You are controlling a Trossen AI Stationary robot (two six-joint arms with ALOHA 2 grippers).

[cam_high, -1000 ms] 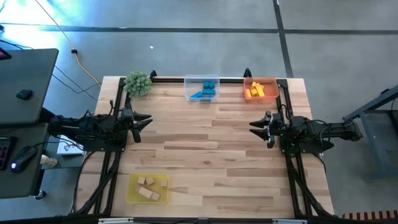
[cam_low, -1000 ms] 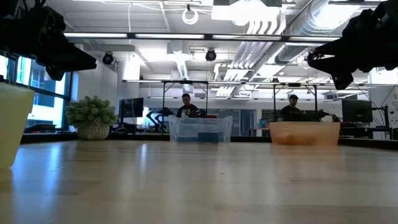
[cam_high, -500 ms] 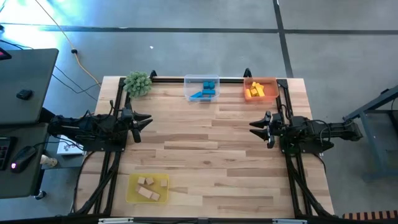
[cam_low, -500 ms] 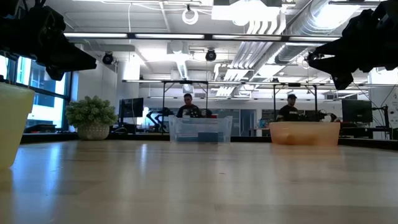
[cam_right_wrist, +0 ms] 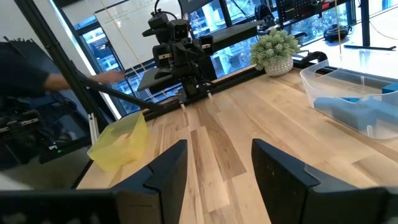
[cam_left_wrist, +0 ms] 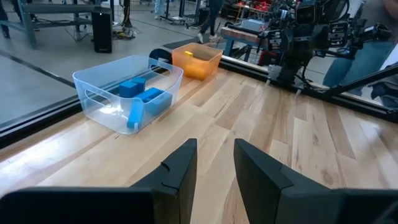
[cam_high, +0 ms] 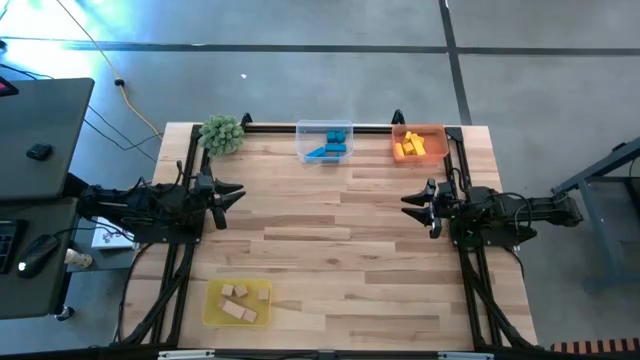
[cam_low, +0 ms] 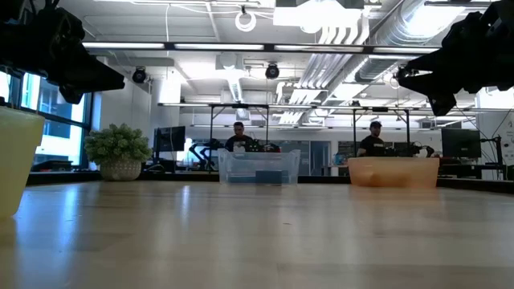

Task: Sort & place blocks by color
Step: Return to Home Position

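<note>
The blocks lie in three trays. Blue blocks (cam_high: 328,146) rest in the clear tray (cam_high: 324,141) at the table's far edge. Yellow blocks (cam_high: 410,148) fill the orange tray (cam_high: 418,143) at the far right. Plain wood blocks (cam_high: 237,301) sit in the yellow tray (cam_high: 238,303) at the near left. My left gripper (cam_high: 232,194) hovers open at the table's left edge, nothing between its fingers (cam_left_wrist: 180,168). My right gripper (cam_high: 408,203) hovers open at the right edge, also empty.
A green spiky plant ball (cam_high: 222,133) stands at the far left corner. Black frame rails run along the table's left, right and far edges. Bare wood (cam_high: 330,240) spreads between the two arms. People sit at desks in the room beyond the table.
</note>
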